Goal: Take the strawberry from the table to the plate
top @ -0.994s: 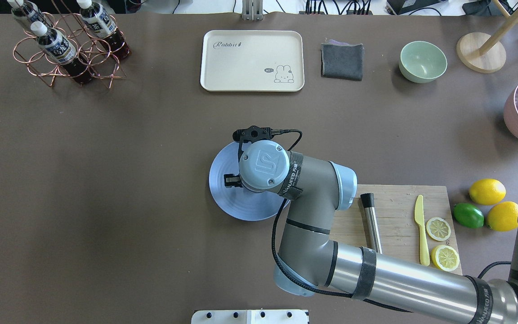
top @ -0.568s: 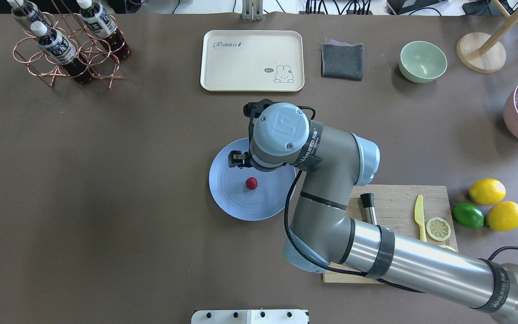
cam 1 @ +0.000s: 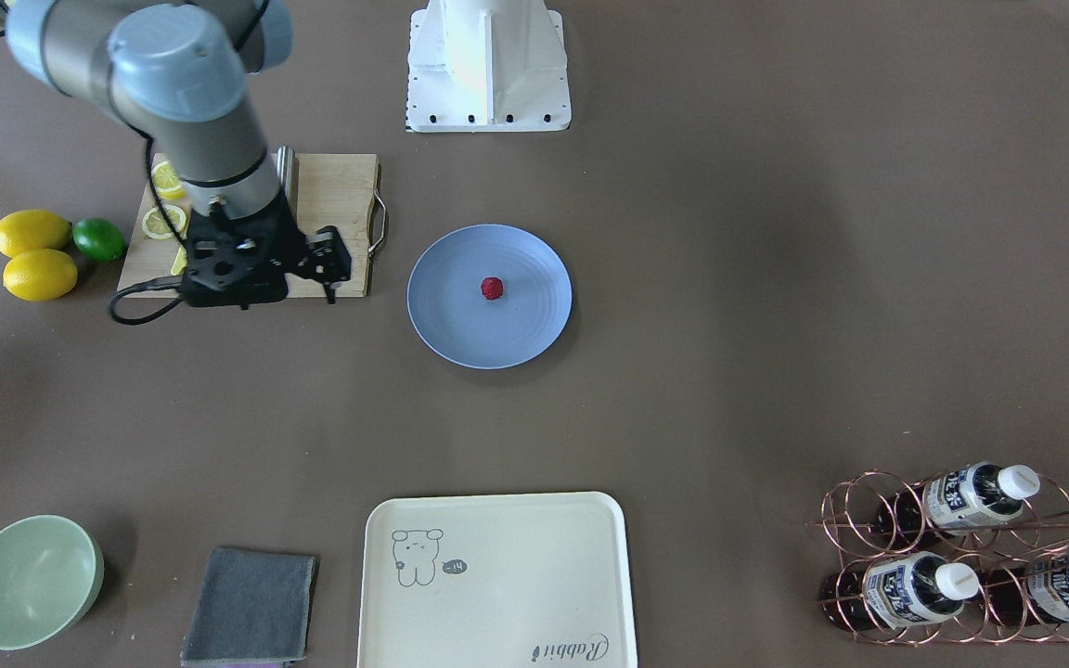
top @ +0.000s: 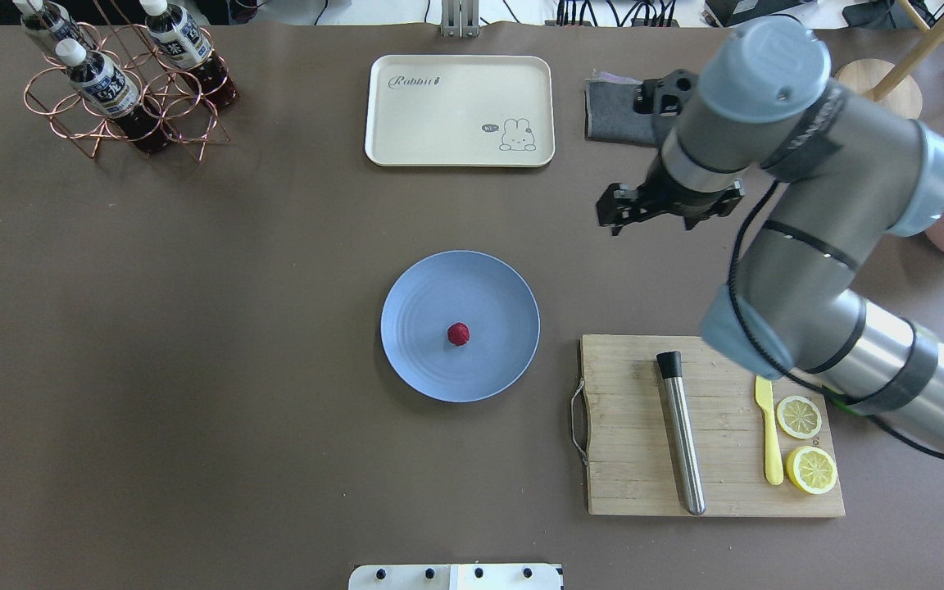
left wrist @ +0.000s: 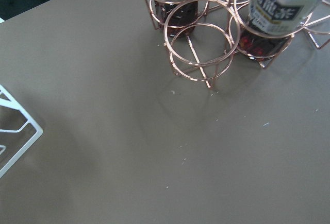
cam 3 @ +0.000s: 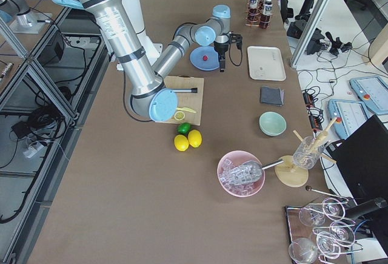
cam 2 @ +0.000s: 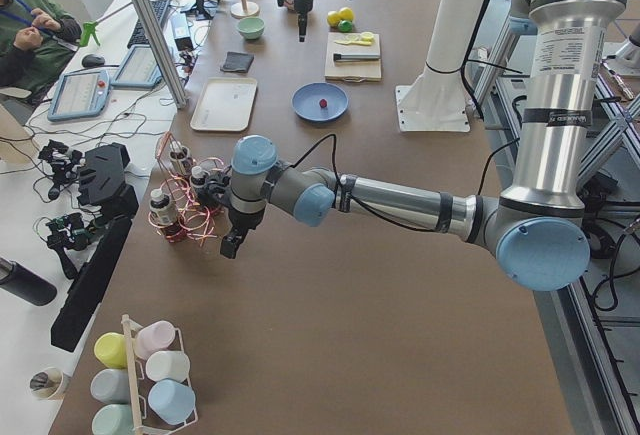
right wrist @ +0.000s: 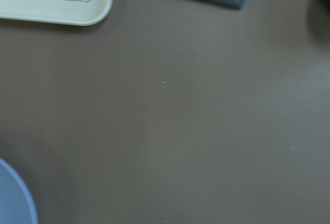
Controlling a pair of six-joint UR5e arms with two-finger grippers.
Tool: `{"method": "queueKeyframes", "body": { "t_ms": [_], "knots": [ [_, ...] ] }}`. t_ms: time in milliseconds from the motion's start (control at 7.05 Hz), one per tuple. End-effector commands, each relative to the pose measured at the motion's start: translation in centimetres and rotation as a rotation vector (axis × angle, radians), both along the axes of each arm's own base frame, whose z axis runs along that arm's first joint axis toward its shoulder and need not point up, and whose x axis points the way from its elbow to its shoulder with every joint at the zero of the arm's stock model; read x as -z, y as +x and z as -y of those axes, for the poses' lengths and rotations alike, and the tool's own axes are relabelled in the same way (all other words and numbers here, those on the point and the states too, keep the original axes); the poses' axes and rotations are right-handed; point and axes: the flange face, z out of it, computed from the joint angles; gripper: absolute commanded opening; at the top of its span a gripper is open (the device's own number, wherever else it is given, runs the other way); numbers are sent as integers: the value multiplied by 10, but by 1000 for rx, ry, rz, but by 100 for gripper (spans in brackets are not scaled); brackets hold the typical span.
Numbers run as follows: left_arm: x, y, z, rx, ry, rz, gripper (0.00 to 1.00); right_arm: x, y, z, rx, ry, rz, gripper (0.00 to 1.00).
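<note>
Grey-brown surface point(top: 193, 369): strawberry point(top: 458, 333) sits mid-plate point(top: 419, 373). A wooden board point(top: 628, 434) carrying a metal rod point(top: 681, 442), yellow knife point(top: 769, 434) and lemon slices point(top: 800, 416) lies near the plate on the robot's right, with a cream tray point(top: 439, 115) and grey cloth point(top: 613, 115) along the far edge. Right tool point(top: 610, 220) hangs over bare surface near the cloth, well apart from the plate, jaws apparently apart, though can't tell how far, and gripping nothing. Left tool point(cam 2: 231, 246) is off beside the copper bottle rack point(top: 95, 135) at the left end; can't tell how far open it is.
</note>
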Motion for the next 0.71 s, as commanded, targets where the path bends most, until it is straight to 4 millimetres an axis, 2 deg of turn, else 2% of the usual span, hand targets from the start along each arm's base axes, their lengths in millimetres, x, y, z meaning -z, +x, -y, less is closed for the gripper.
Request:
{"method": "queueKeyframes", "body": {
  "t_ms": [0,142,426,568],
  "knots": [
    [-37,-51,-32,5,-29,34,98,-81,114,34,11,-7,-54,100],
    [-45,-51,-42,-22,-52,-27,98,-104,150,46,24,-27,-38,100],
    [-53,-60,-49,-14,-122,-83,98,-185,282,40,112,0,66,100],
    [-52,-60,-49,-13,-122,-83,98,-233,345,32,132,29,76,100]
  ]
}}
